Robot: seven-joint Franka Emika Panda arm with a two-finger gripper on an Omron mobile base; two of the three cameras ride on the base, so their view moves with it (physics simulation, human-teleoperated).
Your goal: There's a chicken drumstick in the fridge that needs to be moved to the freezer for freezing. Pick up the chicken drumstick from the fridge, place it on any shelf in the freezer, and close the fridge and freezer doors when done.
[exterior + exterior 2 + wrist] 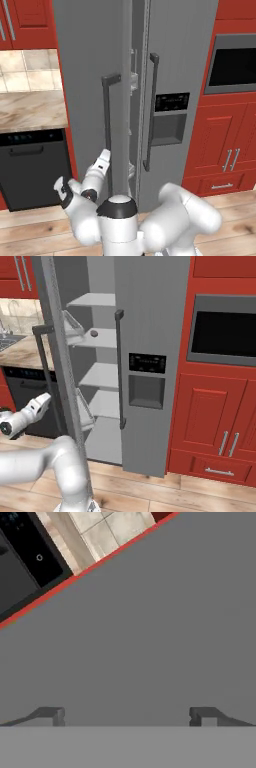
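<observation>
The grey side-by-side fridge has its left door (85, 75) ajar and its right door (175, 60) closed. In the right base view the left compartment's white shelves (100, 376) show past the door's edge (60, 356). A small brownish lump (93, 333) lies on the second shelf; I cannot tell whether it is the chicken drumstick. My gripper (103, 161) (40, 403) is low in front of the left door's outer face, just left of its dark handle (107, 130). In the hand view its fingertips (59, 714) stand wide apart, open and empty, facing plain grey door.
A black dishwasher (35, 165) under a marble counter (30, 110) stands left of the fridge. Red cabinets (220, 416) and a built-in oven (232, 62) are on the right. A sink (7, 341) sits on the counter. The floor is wood.
</observation>
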